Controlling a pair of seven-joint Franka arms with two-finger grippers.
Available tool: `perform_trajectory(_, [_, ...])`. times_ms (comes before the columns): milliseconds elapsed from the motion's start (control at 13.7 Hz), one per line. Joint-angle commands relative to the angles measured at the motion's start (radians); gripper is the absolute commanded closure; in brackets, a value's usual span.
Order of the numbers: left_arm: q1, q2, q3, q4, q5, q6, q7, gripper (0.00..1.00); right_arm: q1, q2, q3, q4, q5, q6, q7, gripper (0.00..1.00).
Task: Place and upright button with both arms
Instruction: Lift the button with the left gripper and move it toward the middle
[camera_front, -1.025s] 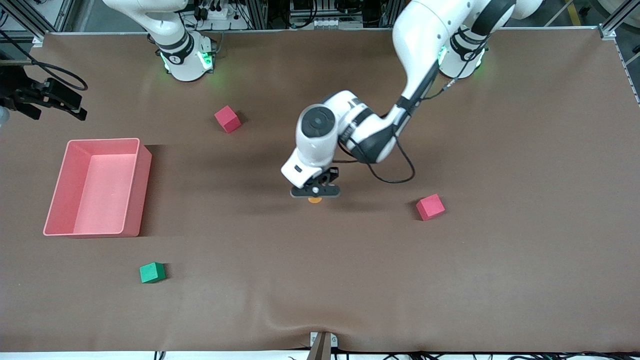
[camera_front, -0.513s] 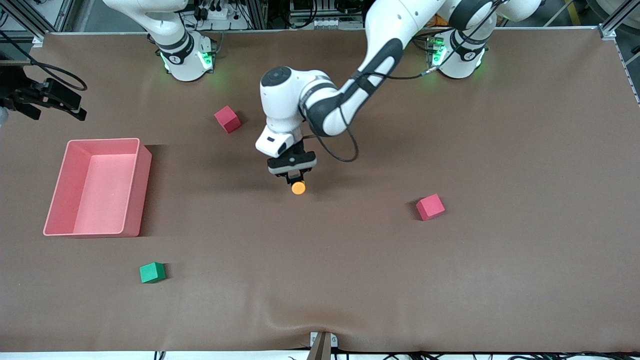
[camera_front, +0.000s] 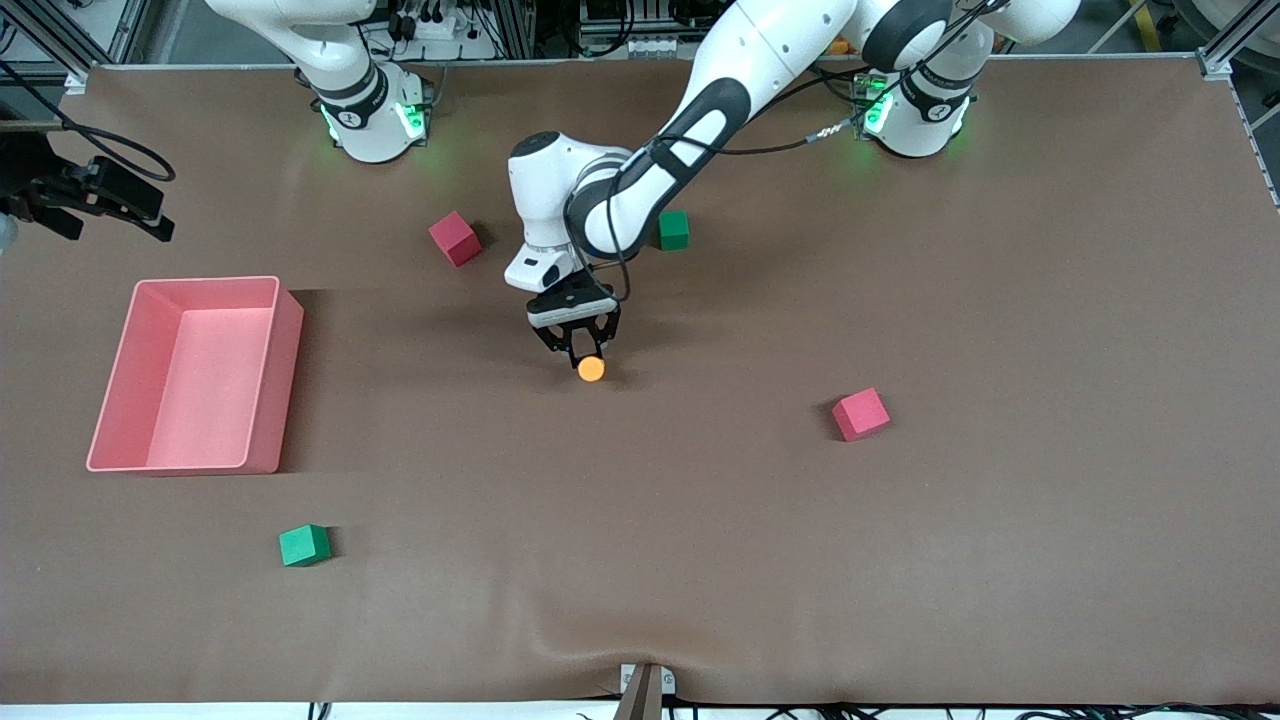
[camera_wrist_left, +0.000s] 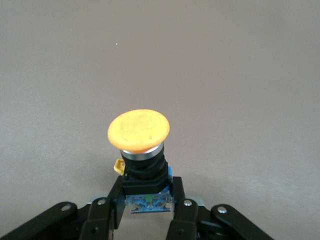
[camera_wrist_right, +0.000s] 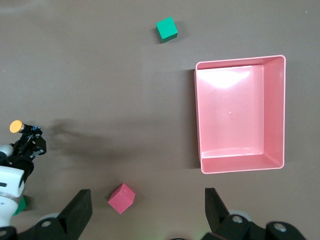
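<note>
My left gripper (camera_front: 584, 350) is shut on the button (camera_front: 591, 368) and holds it low over the middle of the table. In the left wrist view the fingers (camera_wrist_left: 178, 197) clamp the black body and bluish end, and the round orange cap (camera_wrist_left: 139, 131) points away from the gripper. My right gripper (camera_wrist_right: 146, 214) is open and empty, high over the table near the pink bin. It waits there. Its view also shows the button (camera_wrist_right: 16, 126) in the left gripper. I cannot tell whether the button touches the table.
A pink bin (camera_front: 272, 380) stands toward the right arm's end. One red cube (camera_front: 455, 238) lies near the right arm's base, another (camera_front: 860, 414) toward the left arm's end. One green cube (camera_front: 304, 545) lies near the front camera, another (camera_front: 673, 229) beside the left arm's wrist.
The left arm has carried the button toward the right arm's end and a little toward the bases. Its wrist turned, so the orange cap shows in full. A green cube came into view.
</note>
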Motion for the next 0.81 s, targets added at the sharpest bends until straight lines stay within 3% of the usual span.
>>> perform_trajectory(0, [-0.015,0.016,0.015,-0.008,0.123,0.011,-0.047,1.0,-0.021,0.005,0.01,0.008,0.019,0.002,-0.012,0.0])
perform_trajectory(366, [-0.025,0.04,0.016,-0.016,0.293,0.01,-0.126,1.0,-0.028,0.005,0.01,0.008,0.038,0.002,-0.013,0.0])
perform_trajectory(732, [-0.023,0.086,0.015,-0.016,0.537,0.01,-0.284,1.0,-0.028,0.005,0.01,0.008,0.038,0.002,-0.013,0.0])
